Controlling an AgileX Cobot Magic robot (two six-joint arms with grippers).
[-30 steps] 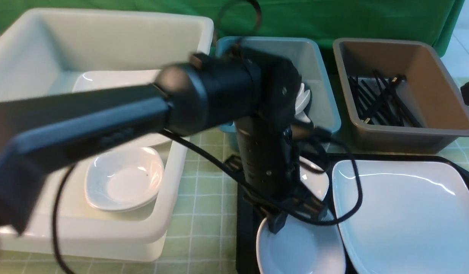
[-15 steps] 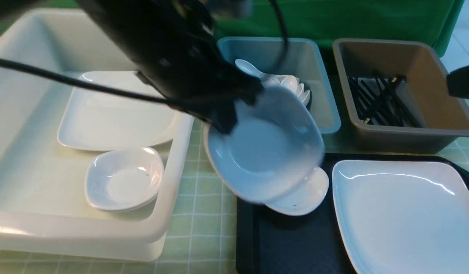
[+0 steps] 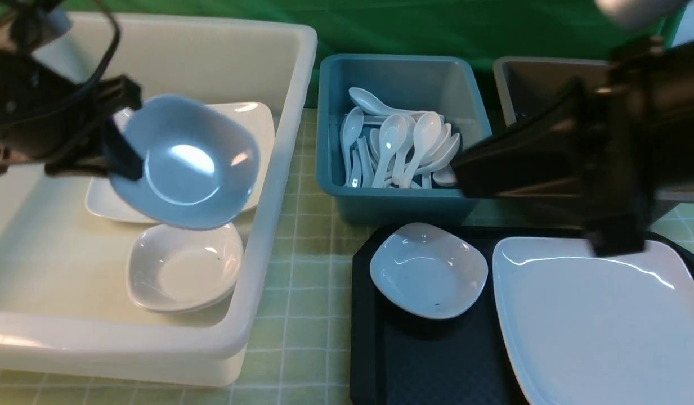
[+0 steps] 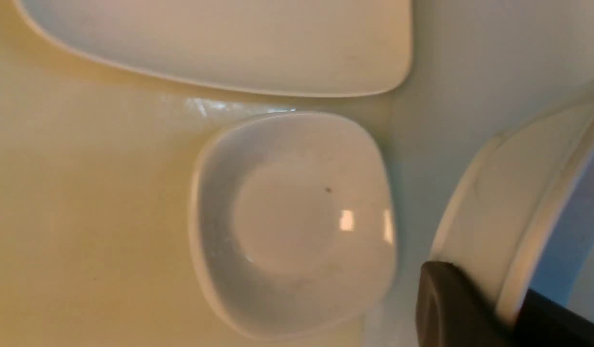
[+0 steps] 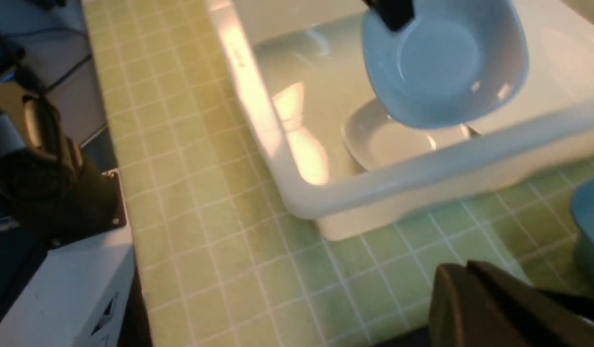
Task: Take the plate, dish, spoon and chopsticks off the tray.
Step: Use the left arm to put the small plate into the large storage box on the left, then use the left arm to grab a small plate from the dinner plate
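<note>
– White glaze on everything, then? What shape was the held dish (image 3: 189, 163)?
– A small rounded square, shallow and shiny, bluish in the shade. The left gripper (image 3: 121, 157) pinched its rim at one side, jaws clamped on the edge. It hung steeply tilted, hollow facing back toward the robot, above the white bin (image 3: 279, 169), a smooth plastic tub with rounded walls.
– And beneath it?
– A binned dish (image 3: 183, 267) of the same shape lay flat toward the bin's near right corner. A broad binned plate (image 3: 251, 118) lay beyond it, toward the far wall.
– The tray (image 3: 414, 360)?
– Black plastic, diamond-textured, with a raised rim. A tray dish (image 3: 428, 270) sat upright in its far left corner. Just beside it the plate (image 3: 594, 320), a large glossy rounded square, covered the right part, its sides running along the tray's edges.
– Which way did the spoons (image 3: 397, 146) point?
– They were heaped in the blue bin (image 3: 330, 140), stubby and glossy. Most had their long axis running near to far, bowls toward the far wall and handles toward the near one. One lay crosswise at the far end.
– The right gripper (image 3: 470, 174)?
– Blurred, a dark wedge pointing toward the robot's left, near the blue bin's near right corner. Its jaws were pressed together.
– The cloth?
– A pale green checked tablecloth (image 3: 301, 292) lay under all.
</note>
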